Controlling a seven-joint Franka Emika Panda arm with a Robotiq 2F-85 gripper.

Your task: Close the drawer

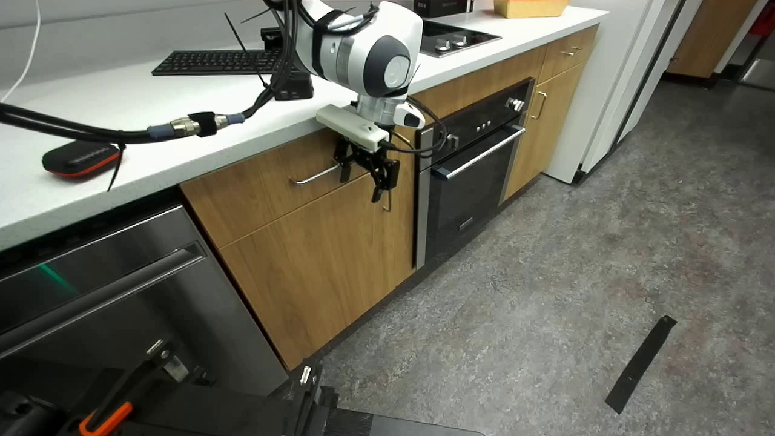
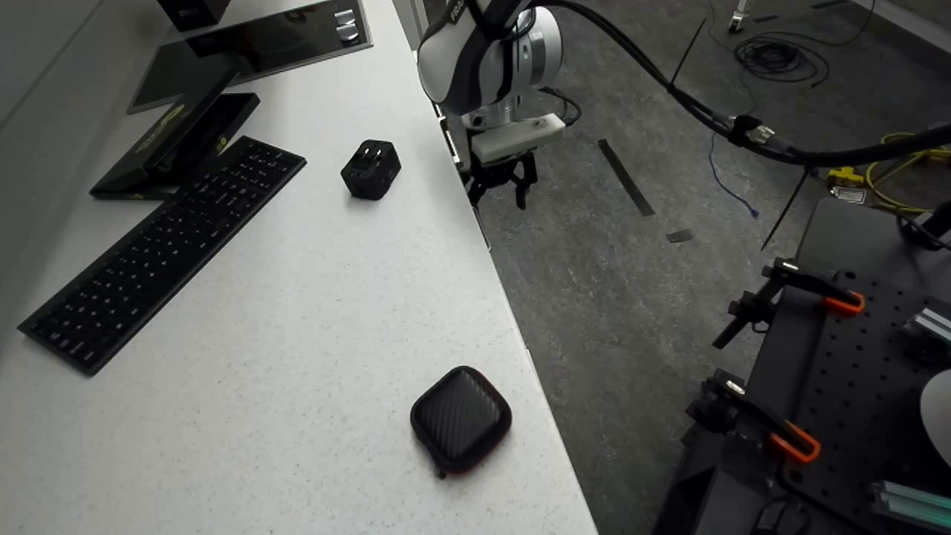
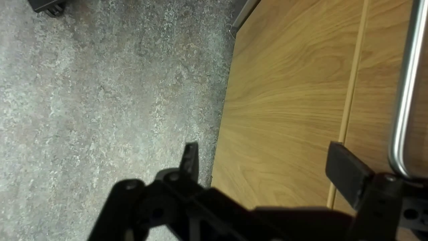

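At the front edge of the white counter (image 2: 319,327), the gripper (image 1: 361,189) is held pointing downward, its two fingers (image 3: 346,175) spread well apart. One finger is placed just beside the end of the slim silver bar handle (image 3: 404,90) of the drawer (image 1: 272,191); whether the two touch cannot be told. The other finger is set farther out, over the floor (image 3: 117,100) in the wrist view. Below the counter, the drawer's oak-coloured front is seen flush with the cabinet door (image 3: 277,110) beneath it, divided from it by a thin seam; the drawer appears closed, and its inside is hidden.

On one side, the drawer is flanked by the black oven (image 1: 472,188), its door closed and its contents masked by dark glass; on the other, by a grey steel appliance (image 1: 121,297). Past the oven, a smaller drawer (image 1: 568,54) and a cupboard (image 1: 536,121) are closed.

On the counter, a small black case (image 2: 461,417) is closed over its contents. A plug adapter (image 2: 371,169), a keyboard (image 2: 167,253) and a black box (image 2: 178,141) with a raised panel are laid farther along; what is held in the box cannot be made out. At the far end, a tan box (image 1: 530,8) is cut off by the view's top edge.
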